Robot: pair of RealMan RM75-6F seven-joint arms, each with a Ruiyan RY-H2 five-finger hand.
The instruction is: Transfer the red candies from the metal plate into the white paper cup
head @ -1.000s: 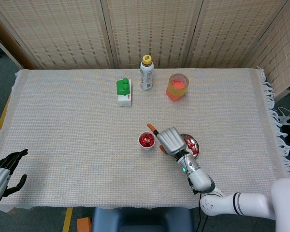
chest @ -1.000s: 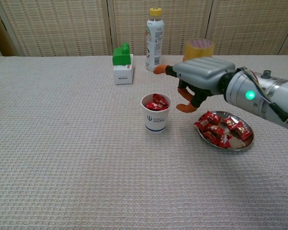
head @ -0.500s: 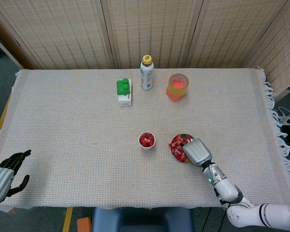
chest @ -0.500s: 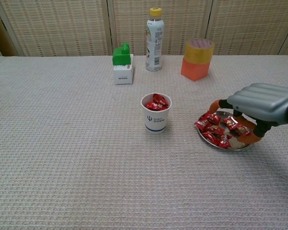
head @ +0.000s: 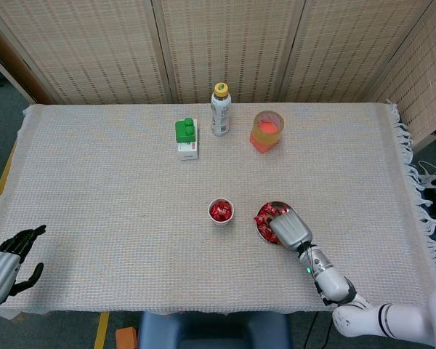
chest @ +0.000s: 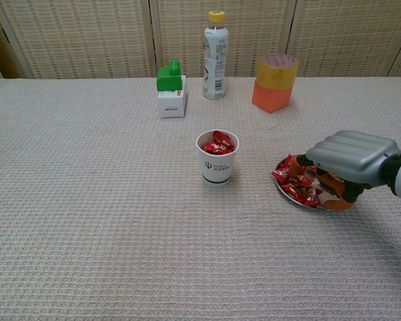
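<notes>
Down in the lower left corner of the head view, the left robot hand [head: 3, 258] hovers over the tabletop's left edge with fingers spread, holding nothing. Mid-frame, the white paper cup [chest: 217, 158] has red candies in it already. Just right of it, the right robot hand [chest: 347, 164] is lowered over the metal plate [chest: 289, 191], fingers curled down into the red candies [chest: 291, 179] (can't tell if it's actually got one).

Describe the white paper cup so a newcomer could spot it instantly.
Start from the woven tablecloth; near its middle stands the white paper cup, upright, left of the metal plate. It alone is white with a small dark logo and holds red candies.
</notes>
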